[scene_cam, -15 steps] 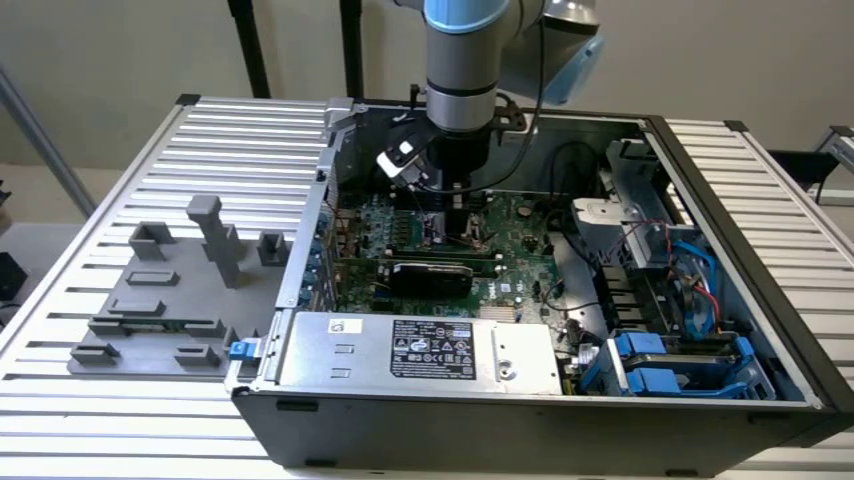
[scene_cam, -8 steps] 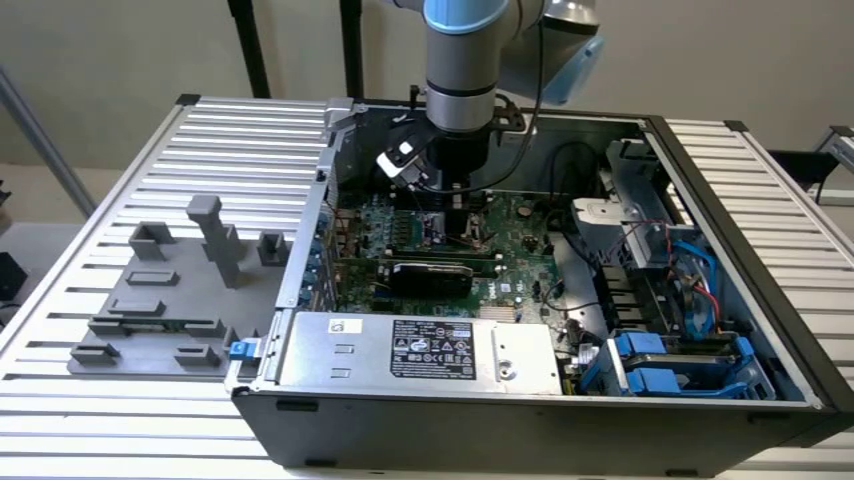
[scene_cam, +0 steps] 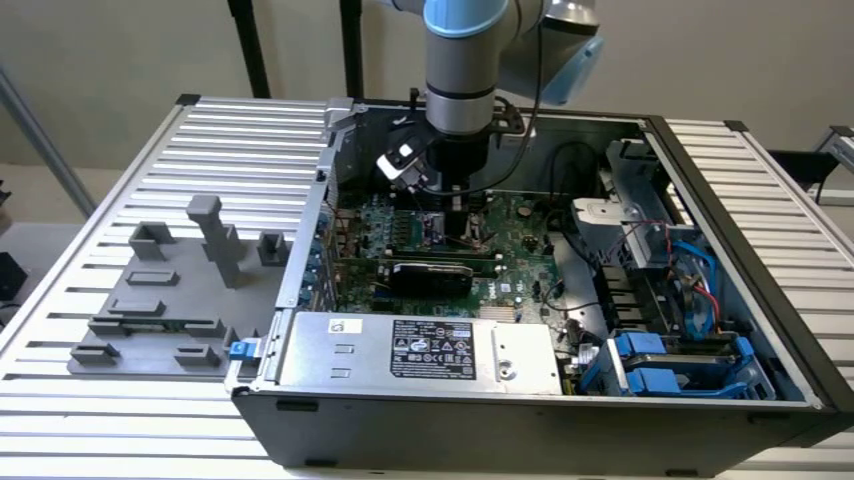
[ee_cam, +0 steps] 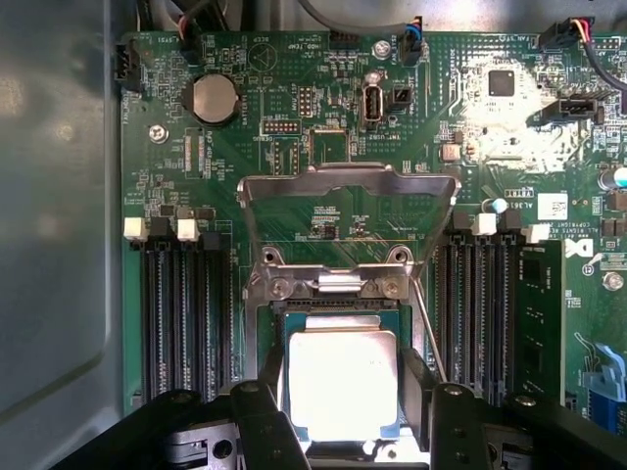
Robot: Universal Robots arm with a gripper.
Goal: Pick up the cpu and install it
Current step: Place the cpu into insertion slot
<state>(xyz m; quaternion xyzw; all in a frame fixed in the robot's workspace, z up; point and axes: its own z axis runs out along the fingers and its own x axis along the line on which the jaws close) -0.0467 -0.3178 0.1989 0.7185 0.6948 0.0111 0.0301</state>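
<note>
The arm reaches straight down into the open computer case, and the gripper hangs low over the motherboard. Look between the fingers: that's the cpu, bright metal plate facing up, pinched by two opposite edges. The jaws stand partway open, just as wide as the chip, one finger snug against each side. An edge grip makes sense, since it keeps the underside clear and the chip level.

Directly beneath the gripper sits the socket. The cpu lies flat within its frame, squared up to the sides. Whether it is fully seated or a hair above, I can't tell.

Just beyond the fingertips, the load plate stands tipped back on its hinge, which leaves the way down open. The retaining lever runs along one side of the socket, close by one finger.

Memory slots flank the gripper on both sides, mostly bare, with one memory stick seated further out.

Inside the case, the power supply sits well clear of the gripper toward the near wall, and the blue drive caddies fill the corner on the exterior view's right. Outside it, well away on the exterior view's left, the grey plastic blocks rest on the slatted table.
</note>
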